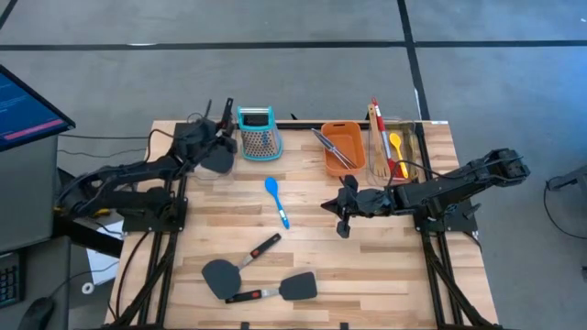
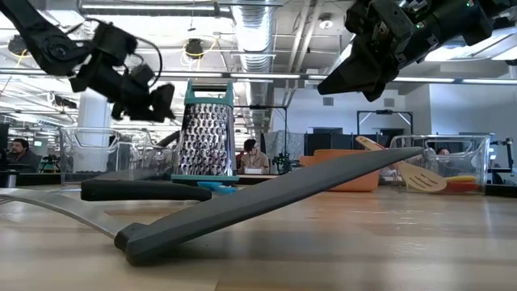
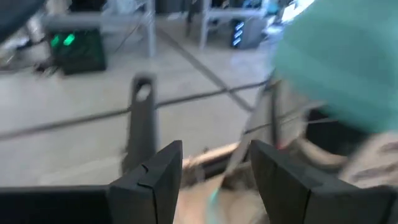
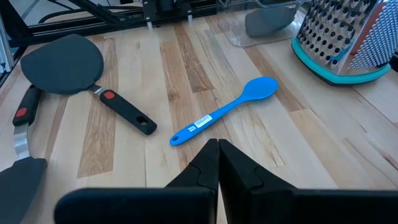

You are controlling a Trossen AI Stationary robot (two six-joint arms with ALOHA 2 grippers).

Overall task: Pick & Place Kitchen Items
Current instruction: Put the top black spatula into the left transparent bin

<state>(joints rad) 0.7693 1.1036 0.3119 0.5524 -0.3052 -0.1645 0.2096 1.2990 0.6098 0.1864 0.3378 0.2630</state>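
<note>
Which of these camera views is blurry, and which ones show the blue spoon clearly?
The left wrist view is smeared with motion blur around the left gripper. The right wrist view is crisp on the blue spoon. The high view shows the spoon sharply too. In the low view, the near black spatula is soft, and ceiling lights glare.

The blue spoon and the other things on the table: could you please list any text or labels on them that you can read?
No text can be read.
The blue spoon has a white sticker on its handle; its print is too small to read.
The monitor beside the table shows lines too small to read.
</note>
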